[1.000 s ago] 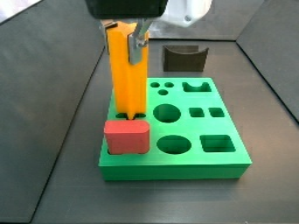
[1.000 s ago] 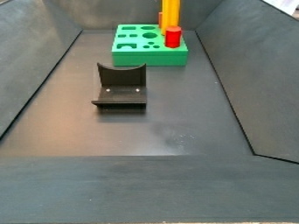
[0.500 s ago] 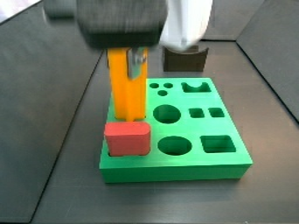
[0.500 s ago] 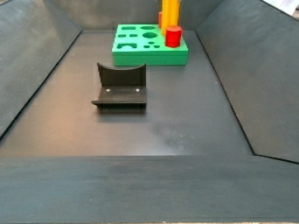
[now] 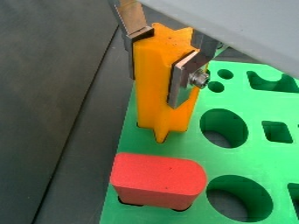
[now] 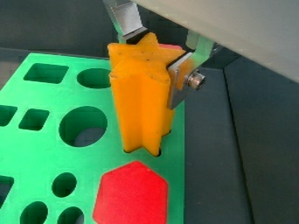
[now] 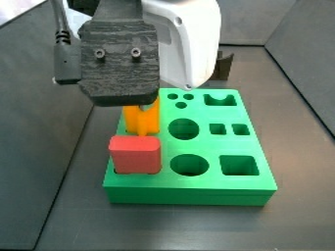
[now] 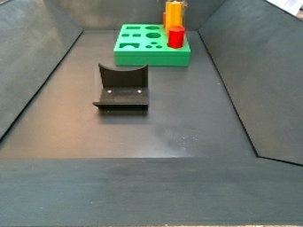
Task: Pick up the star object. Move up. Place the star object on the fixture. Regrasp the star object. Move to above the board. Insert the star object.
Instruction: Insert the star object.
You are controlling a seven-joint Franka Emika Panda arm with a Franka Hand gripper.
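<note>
Upright, long axis vertical, the star object (image 5: 162,83) stands in the board (image 5: 263,162), pinched by the pincer (image 5: 162,54).

In a side view the arm hides the pincer (image 7: 141,101) and most of the star object (image 7: 141,118).

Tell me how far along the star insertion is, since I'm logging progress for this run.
Done, by the look of it: pickup and regrasp, since the fixture stands bare. In hand: the gripper over the board holds the star object upright between its fingers, lower end entering a hole at the board's edge beside the red block. Left: pushing it down fully and letting go.
</note>
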